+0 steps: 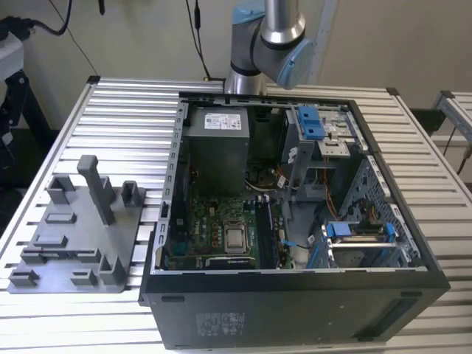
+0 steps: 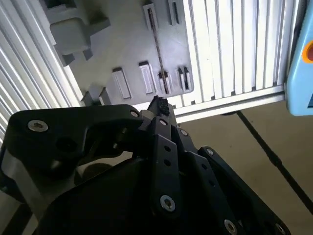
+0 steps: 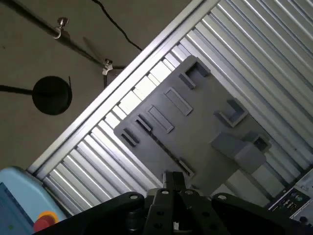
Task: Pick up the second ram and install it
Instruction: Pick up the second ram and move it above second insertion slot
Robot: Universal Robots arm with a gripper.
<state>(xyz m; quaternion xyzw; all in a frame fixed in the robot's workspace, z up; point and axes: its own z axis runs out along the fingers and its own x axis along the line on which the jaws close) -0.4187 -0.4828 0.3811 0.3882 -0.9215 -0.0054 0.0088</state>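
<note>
Gripper: fingertips pressed together, nothing pinched between them. Beyond the tips, apart from them, is the grey fixture plate. The second ram shows in the second wrist view as a thin dark strip, edge-on in the plate's slots, not touched by the fingers. Plate sits on the slatted table, with the floor farther off.
</note>
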